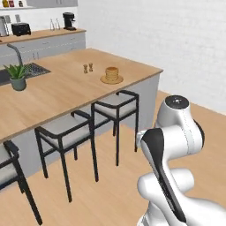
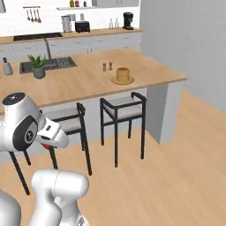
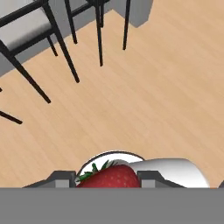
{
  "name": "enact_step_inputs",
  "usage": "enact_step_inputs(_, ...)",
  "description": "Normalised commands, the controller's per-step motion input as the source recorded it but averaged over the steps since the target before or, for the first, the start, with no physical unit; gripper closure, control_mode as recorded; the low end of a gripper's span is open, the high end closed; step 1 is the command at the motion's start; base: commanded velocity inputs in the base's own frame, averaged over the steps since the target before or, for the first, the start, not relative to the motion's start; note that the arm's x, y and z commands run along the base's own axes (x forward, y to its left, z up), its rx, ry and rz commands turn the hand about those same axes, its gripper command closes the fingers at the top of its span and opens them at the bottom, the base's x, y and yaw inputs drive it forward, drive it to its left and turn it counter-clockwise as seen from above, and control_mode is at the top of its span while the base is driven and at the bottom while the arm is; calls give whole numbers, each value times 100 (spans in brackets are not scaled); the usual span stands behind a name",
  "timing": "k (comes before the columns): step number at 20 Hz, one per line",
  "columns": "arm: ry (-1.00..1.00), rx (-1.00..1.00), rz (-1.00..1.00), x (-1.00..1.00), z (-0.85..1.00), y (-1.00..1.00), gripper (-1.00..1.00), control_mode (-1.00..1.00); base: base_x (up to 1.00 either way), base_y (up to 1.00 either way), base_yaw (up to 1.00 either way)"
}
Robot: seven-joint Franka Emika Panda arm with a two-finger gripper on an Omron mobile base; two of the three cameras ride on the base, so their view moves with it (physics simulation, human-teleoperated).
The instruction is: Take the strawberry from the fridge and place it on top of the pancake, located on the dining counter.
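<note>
fingers [image 3: 63, 178] were closed on the strawberry [image 3: 114, 176], which sat between them at the bottom of the hand view, over the wooden floor [image 3: 157, 87] near the dark legs of a stool [image 3: 26, 30]. the arm [image 1: 174, 145] stood well apart from the dining counter [image 1: 66, 88]. the pancake [image 1: 111, 75] lay on its plate near the counter's far end, just beside two small shakers [image 1: 88, 68].

The pancake [image 1: 111, 75] sits on the dining counter [image 1: 66, 88], stools [image 1: 115, 108] tucked beneath, strawberry [image 3: 111, 176] between the fingers [image 3: 63, 178].
</note>
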Motion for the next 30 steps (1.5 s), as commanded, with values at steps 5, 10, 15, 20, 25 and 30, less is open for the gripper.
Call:
enact_step_inputs(5, 0, 0, 0, 0, 0, 0, 100, 100, 100, -100, 42)
enact_step_inputs(10, 0, 0, 0, 0, 0, 0, 100, 100, 100, -100, 48)
enact_step_inputs(15, 0, 0, 0, 0, 0, 0, 100, 100, 98, -100, 41)
enact_step_inputs(20, 0, 0, 0, 0, 0, 0, 100, 100, 70, -100, 33)
enact_step_inputs(25, 0, 0, 0, 0, 0, 0, 100, 100, 43, -69, 20)
enact_step_inputs(30, 0, 0, 0, 0, 0, 0, 100, 100, 25, -20, -4)
